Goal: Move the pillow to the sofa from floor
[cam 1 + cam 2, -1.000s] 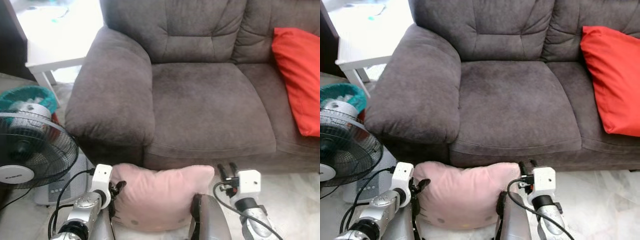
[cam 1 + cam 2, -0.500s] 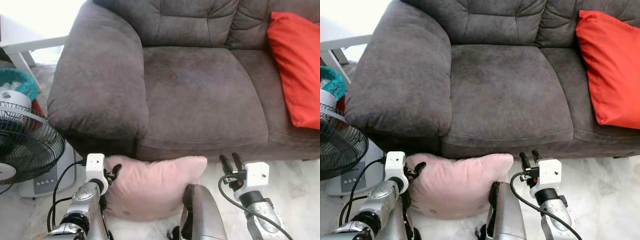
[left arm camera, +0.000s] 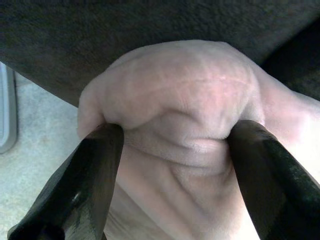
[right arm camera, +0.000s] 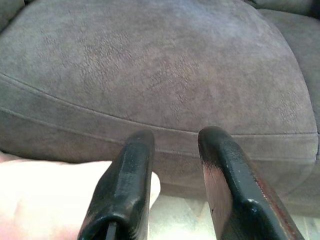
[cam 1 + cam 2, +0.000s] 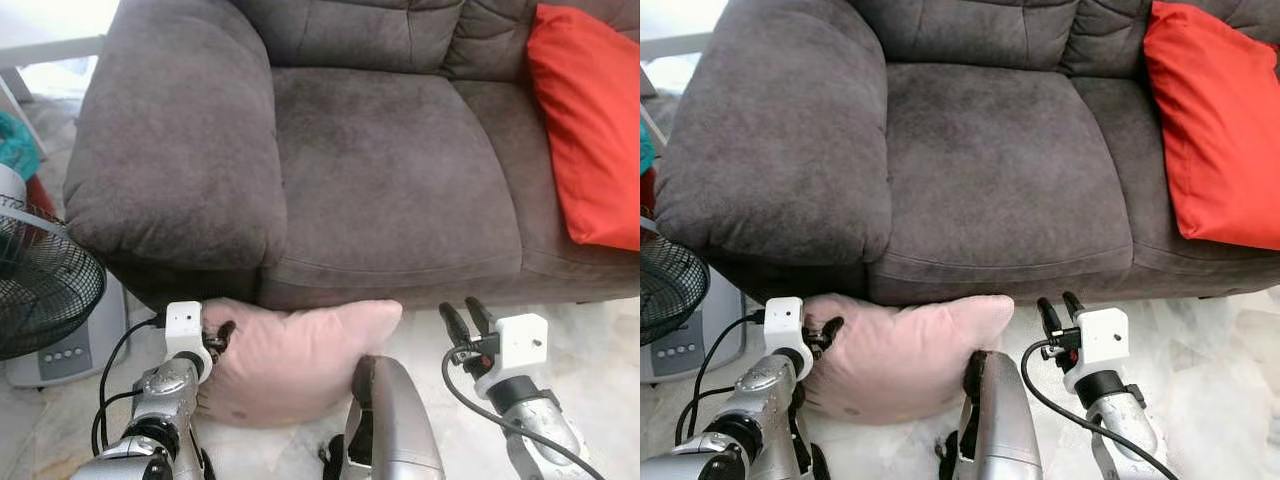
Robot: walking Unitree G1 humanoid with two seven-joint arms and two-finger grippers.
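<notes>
Pillow [image 5: 300,355] sat on the floor [image 5: 600,340] against the sofa [image 5: 390,170] front, left hand [image 3: 170,145] clamped on its corner, right hand [image 5: 460,318] slightly open and empty beside it; head camera had tilted closer, lift not started.

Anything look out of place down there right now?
Only the pink pillow: it lies on the floor against the sofa base, its corner bunched between the left tool's fingers. The right tool holds nothing.

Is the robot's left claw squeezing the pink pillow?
Touching. The left wrist view shows the left gripper with both fingers pressed into a bunched corner of the pink pillow.
</notes>
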